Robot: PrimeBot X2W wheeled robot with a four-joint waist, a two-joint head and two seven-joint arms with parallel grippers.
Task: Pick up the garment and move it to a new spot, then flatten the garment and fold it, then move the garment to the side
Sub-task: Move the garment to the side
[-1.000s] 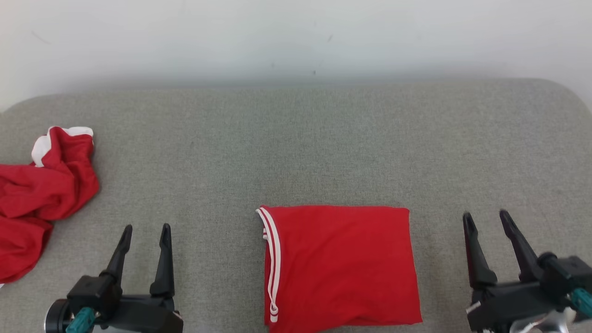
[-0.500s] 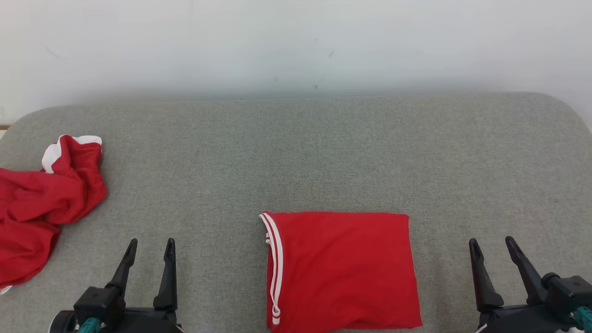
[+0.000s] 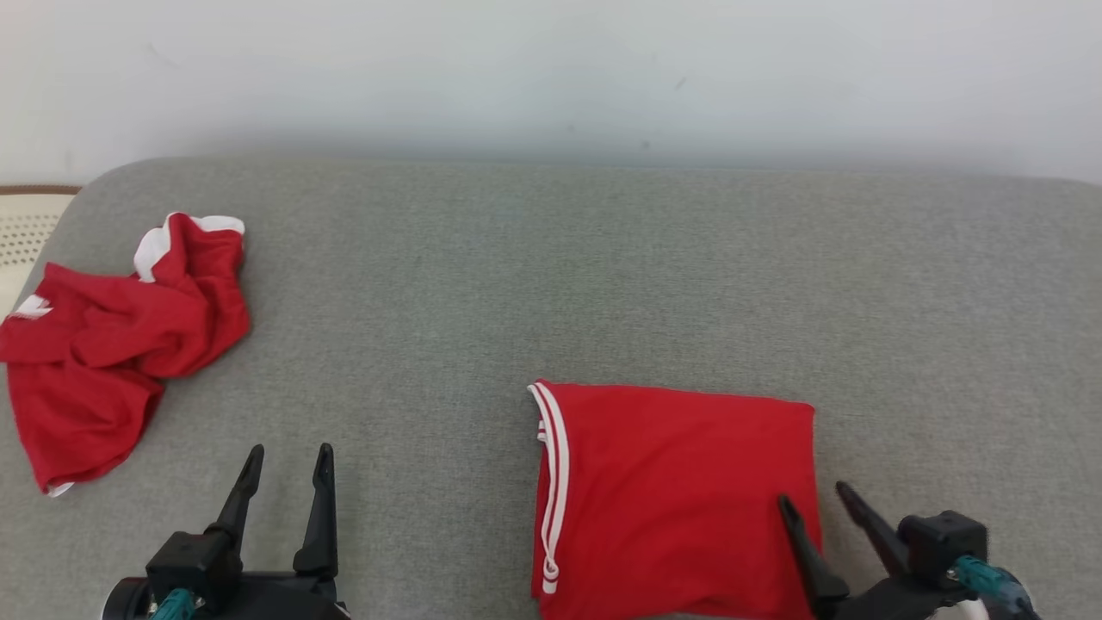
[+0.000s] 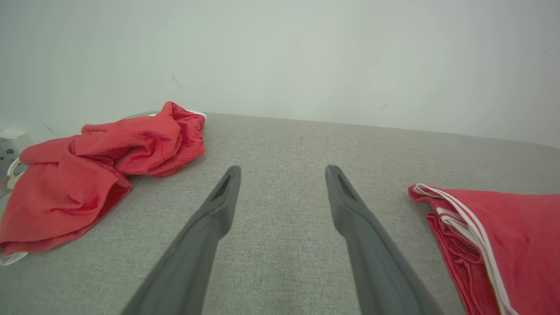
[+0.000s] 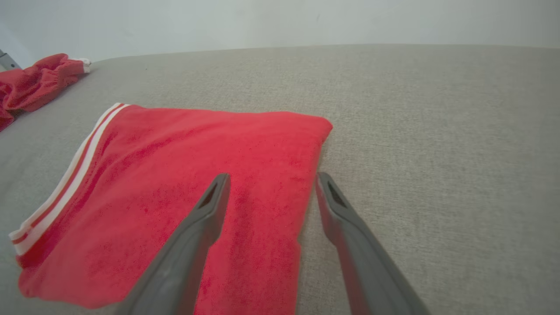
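The garment is a folded red square with white stripes along its left edge, lying flat on the grey padded surface at the near centre-right. My right gripper is open and straddles its right edge. In the right wrist view the right gripper has one finger over the garment and the other over bare grey. My left gripper is open over bare surface, well to the left of the fold. The left wrist view shows the left gripper empty, with the garment off to the right.
A second red garment with white trim lies crumpled at the surface's left end, also seen as a red heap in the left wrist view. A pale wall stands behind. A cream woven object sits past the left edge.
The head camera has turned, shifting the whole picture. My right gripper has moved in from the bare surface to the folded garment's right edge. The left gripper has shifted a little to the left.
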